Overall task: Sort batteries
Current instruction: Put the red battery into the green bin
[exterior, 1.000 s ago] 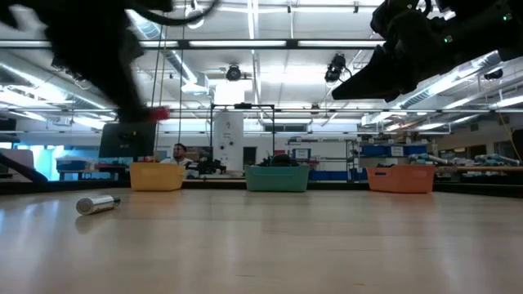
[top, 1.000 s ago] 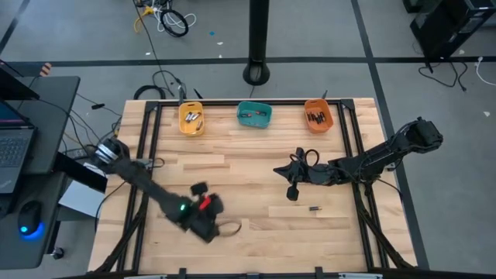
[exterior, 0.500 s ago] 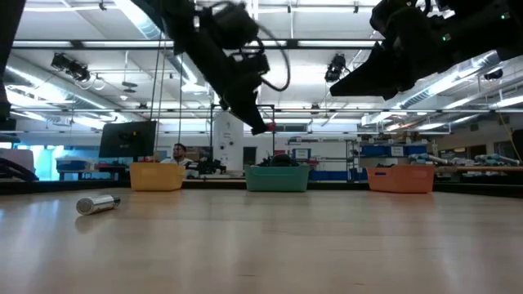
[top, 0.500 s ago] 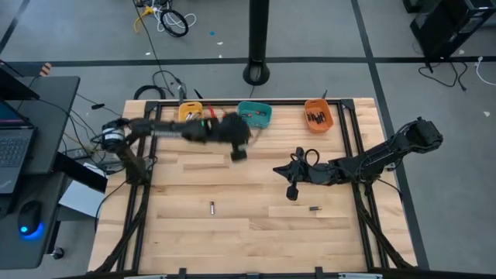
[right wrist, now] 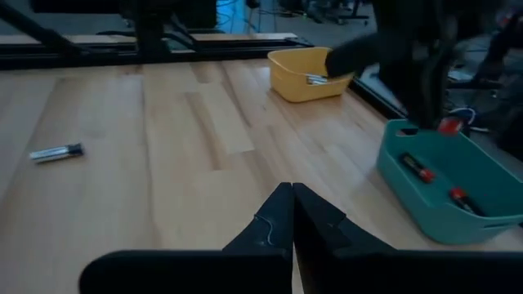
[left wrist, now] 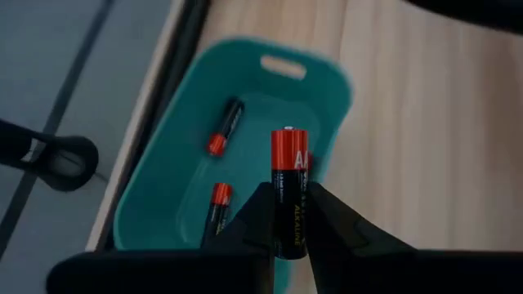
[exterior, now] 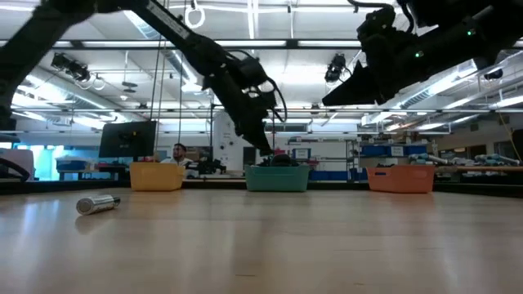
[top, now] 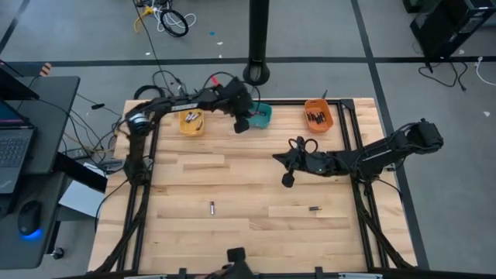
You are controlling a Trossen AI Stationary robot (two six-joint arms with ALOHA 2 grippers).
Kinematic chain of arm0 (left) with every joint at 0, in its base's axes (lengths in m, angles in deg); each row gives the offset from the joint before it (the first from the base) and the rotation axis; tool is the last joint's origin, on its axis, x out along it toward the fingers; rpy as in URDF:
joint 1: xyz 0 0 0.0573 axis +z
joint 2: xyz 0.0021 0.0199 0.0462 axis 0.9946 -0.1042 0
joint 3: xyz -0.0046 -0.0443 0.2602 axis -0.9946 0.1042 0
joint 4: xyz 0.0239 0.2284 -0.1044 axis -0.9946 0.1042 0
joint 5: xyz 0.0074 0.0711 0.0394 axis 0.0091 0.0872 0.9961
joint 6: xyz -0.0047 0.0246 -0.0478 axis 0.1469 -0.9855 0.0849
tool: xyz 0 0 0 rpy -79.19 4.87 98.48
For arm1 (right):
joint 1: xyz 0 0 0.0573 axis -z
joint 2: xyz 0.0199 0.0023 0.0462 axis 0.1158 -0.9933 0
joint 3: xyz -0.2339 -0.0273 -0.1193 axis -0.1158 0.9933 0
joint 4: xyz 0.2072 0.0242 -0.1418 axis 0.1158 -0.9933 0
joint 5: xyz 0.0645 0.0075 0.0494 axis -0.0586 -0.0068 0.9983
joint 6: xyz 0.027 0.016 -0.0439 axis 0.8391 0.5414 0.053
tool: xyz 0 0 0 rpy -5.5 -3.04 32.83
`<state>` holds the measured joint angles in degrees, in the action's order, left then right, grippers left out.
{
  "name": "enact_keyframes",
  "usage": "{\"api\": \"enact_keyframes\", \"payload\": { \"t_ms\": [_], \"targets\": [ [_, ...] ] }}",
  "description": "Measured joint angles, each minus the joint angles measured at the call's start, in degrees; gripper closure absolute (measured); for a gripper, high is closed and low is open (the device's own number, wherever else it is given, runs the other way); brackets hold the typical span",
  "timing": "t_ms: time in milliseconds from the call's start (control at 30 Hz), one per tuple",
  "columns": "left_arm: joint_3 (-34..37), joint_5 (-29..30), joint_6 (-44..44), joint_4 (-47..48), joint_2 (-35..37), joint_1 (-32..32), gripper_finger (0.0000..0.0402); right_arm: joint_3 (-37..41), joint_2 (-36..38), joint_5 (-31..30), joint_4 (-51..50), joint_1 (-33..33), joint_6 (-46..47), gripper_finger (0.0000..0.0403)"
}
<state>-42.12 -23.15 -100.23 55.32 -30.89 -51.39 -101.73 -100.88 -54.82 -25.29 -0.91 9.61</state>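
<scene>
While over the teal bin (2 batteries inside), left hand, red-tipped cell.

Batteries, sorted and unsorted

One red-and-black alkaline battery stands upright, pinched in the left end effector above the teal bin, where two more red-tipped black cells lie flat. A silvery cell with a dark tip lies loose on the worktop, and a small dark cell lies well apart from it. Further cells rest in the yellow bin and the orange bin.
</scene>
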Motion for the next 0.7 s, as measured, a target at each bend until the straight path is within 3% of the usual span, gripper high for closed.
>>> {"api": "enact_keyframes", "payload": {
  "t_ms": [233,700],
  "targets": [
    [-11.8,0.8,-5.7,9.6,-10.0,0.8,0.0353,0.0,0.0,1.7,0.0,2.5,-1.7,0.0392],
    [-13.1,-0.2,-8.5,11.5,-12.1,3.7,0.0353,0.0,0.0,4.8,0.0,5.8,-2.8,0.0391]
  ]
}}
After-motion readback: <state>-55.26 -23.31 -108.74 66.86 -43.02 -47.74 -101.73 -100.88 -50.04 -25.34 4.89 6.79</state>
